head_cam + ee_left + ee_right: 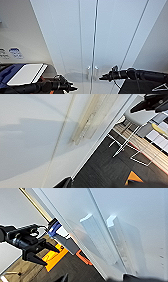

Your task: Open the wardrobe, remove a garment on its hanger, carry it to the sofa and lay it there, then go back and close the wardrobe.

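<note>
Before the shut wardrobe (pixel 100 32), both claws hover near its handles (pixel 92 68): left claw (pixel 72 88) apart; right claw (pixel 102 78) apart.

Left arm (pixel 37 87): we record a black, jointed, tubular body.
Left claw (pixel 72 88): we list black tapered fingers; in the right wrist view (pixel 37 254) they read as pointed prongs on a blocky black housing with a thin cable looped above.
Right arm (pixel 147 75): black, rounded segments, a thin dark cable hanging beneath.
Right claw (pixel 102 78): black, narrowing to a point.
</note>
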{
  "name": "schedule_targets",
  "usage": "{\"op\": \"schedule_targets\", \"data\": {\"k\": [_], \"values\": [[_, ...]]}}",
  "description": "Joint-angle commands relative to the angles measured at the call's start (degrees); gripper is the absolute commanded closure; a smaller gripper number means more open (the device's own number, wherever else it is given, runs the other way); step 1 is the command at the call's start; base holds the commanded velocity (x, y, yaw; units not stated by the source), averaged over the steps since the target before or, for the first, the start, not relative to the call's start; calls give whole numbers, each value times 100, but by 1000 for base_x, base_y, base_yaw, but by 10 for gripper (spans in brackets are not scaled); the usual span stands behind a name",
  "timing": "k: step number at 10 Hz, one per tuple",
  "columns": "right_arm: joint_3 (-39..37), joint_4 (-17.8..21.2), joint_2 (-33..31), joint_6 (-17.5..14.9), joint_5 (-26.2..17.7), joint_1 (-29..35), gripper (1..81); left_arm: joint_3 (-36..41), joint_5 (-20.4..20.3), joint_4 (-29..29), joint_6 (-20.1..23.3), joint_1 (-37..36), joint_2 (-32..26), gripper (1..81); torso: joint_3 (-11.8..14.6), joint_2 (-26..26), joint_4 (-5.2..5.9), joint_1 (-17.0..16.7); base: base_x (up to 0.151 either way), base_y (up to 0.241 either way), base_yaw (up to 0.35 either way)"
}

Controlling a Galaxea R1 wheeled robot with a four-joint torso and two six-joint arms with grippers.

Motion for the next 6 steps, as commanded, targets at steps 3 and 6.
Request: {"op": "schedule_targets", "data": {"k": [3,6], "values": [[-420,-217,270,103,578,810,10,-123,98,-76,-35,-821,98,10,-2,2,0,0,0,0,0],[-597,-199,297,315,1151,616,10,-308,89,-76,-43,-821,256,10,-2,5,0,2,0,0,0]]}}
